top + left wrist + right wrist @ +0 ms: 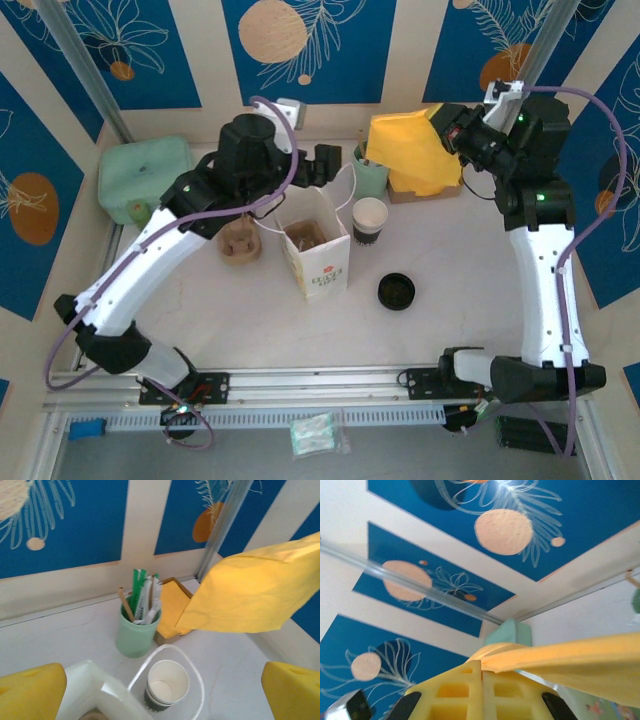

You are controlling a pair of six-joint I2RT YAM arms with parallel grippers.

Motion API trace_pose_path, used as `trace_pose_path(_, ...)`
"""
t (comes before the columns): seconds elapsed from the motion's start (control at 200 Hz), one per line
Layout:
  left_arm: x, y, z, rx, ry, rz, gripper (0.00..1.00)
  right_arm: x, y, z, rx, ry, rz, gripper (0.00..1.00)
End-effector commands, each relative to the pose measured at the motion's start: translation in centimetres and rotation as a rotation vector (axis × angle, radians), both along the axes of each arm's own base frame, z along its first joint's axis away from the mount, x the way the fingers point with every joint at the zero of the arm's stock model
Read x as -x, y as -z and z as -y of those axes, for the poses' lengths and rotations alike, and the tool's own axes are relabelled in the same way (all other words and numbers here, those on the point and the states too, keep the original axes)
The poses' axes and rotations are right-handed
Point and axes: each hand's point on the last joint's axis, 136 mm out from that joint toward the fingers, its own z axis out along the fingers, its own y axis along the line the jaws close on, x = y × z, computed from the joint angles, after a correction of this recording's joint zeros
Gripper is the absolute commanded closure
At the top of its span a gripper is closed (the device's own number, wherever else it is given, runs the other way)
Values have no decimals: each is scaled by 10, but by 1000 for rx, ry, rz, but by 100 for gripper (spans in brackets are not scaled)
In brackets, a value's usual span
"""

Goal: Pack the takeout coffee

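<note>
A white paper bag stands open mid-table. A kraft-brown round shape, seemingly the takeout coffee, sits inside it; its rim peeks out at the bottom of the left wrist view. My left gripper hovers open just behind the bag, its yellow pads far apart with nothing between them. My right gripper is raised at the back right. Its fingers are shut on a yellow napkin that hangs out to the left.
A white cup with a black band stands right of the bag, outside the bag's handle loop. Near it lie a black lid, a green utensil cup and a napkin tray. Another brown paper item sits left of the bag, and a green box at the far left.
</note>
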Motion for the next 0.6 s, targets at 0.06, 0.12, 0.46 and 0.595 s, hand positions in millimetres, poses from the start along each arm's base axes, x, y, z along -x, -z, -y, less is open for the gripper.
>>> trace_pose_path(0.06,0,-10,-46,62,-109,29,1,32,-44,-25,26,-54,128,100)
trace_pose_path(0.12,1,-8,-57,67,-131,27,1,39,-55,-36,26,-84,159,100)
trace_pose_path(0.46,5,1,-109,87,-236,15,1,63,-81,-101,66,-271,244,100)
trace_pose_path(0.595,8,3,-127,91,-274,16,1,65,-75,-124,82,-332,238,100)
